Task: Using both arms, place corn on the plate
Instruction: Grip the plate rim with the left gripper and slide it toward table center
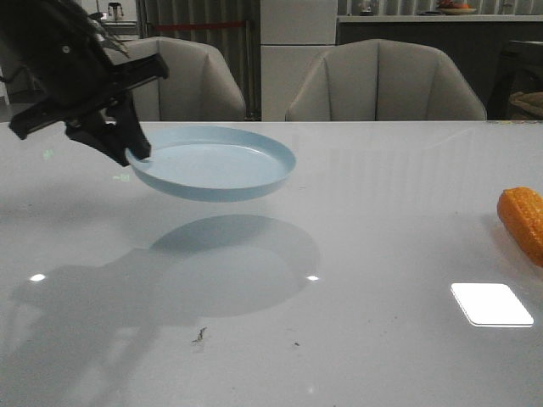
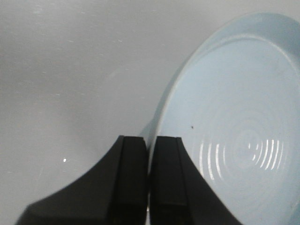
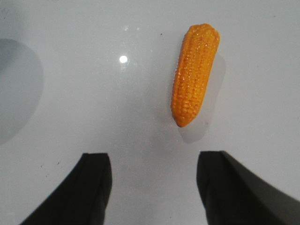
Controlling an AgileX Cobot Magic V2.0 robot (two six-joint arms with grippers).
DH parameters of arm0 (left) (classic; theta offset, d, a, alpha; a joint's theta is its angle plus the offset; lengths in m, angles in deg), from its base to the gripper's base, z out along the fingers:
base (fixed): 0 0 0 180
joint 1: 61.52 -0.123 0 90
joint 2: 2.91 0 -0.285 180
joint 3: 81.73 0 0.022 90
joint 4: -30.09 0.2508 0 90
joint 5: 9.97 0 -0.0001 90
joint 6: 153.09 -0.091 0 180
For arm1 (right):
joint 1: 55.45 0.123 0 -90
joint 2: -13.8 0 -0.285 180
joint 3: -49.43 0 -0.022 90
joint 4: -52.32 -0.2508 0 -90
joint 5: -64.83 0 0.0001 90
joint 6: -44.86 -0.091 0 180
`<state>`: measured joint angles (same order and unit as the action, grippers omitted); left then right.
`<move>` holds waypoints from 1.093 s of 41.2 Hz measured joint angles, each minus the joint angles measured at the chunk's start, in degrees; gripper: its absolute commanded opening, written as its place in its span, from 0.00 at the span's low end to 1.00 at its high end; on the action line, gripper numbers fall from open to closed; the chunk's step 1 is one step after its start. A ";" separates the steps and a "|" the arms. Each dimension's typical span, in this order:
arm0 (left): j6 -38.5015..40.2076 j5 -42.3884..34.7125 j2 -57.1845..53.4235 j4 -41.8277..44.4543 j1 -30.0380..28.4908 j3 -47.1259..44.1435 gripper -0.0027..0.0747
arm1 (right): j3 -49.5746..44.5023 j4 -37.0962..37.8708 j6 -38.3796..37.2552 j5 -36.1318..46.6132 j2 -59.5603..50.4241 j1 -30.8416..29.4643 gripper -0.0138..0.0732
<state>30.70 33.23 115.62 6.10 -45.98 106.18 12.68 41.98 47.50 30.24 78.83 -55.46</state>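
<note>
My left gripper [image 1: 136, 153] is shut on the left rim of the pale blue plate [image 1: 216, 161] and holds it level in the air above the table, its shadow below. In the left wrist view the two black fingers [image 2: 133, 159] pinch the plate [image 2: 234, 122] at its rim. The orange corn [image 1: 524, 220] lies on the table at the far right edge of the front view. In the right wrist view the corn [image 3: 193, 75] lies flat, beyond and apart from my open, empty right gripper [image 3: 152, 159]. The right arm does not show in the front view.
The table is white and glossy [image 1: 382, 280] with bright light reflections [image 1: 492, 303]. Two beige chairs [image 1: 386, 80] stand behind the far edge. Small dark specks [image 1: 199, 336] lie near the front.
</note>
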 measured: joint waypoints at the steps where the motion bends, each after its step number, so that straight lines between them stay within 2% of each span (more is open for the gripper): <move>1: 0.00 -0.09 0.05 -0.01 0.65 0.00 0.17 | 0.00 0.00 0.00 -0.04 0.00 0.00 0.74; 9: 0.00 -1.02 1.07 -0.28 5.24 0.00 0.17 | 0.00 0.00 0.00 -0.91 0.00 0.00 0.74; 19: 0.00 -1.53 4.90 -0.51 7.61 0.00 0.18 | 0.00 0.00 0.00 -1.03 0.00 0.00 0.74; 22: 0.00 -1.29 6.71 -0.51 8.01 0.00 0.23 | 0.00 0.00 0.00 -1.03 0.00 0.00 0.74; 25: 0.00 -0.95 7.92 -0.51 8.20 0.00 0.31 | 0.00 0.00 0.00 -1.03 0.00 0.00 0.74; 30: 0.00 -0.59 9.08 -0.40 8.20 0.00 0.54 | 0.00 0.00 0.00 -1.03 0.00 0.00 0.74; 33: 0.00 -0.59 9.21 -0.29 8.20 0.11 0.63 | 0.00 0.00 0.00 -1.03 0.00 0.00 0.74; 40: 0.03 0.49 9.21 0.12 8.20 1.74 0.64 | 0.00 0.00 0.00 -1.03 0.00 0.00 0.74; 45: -3.13 5.89 9.24 0.71 7.19 6.59 0.64 | 0.00 0.00 0.00 -1.03 0.00 0.00 0.74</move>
<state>27.56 39.12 124.86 6.80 -38.78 112.77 12.68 41.98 47.50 29.20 78.83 -55.46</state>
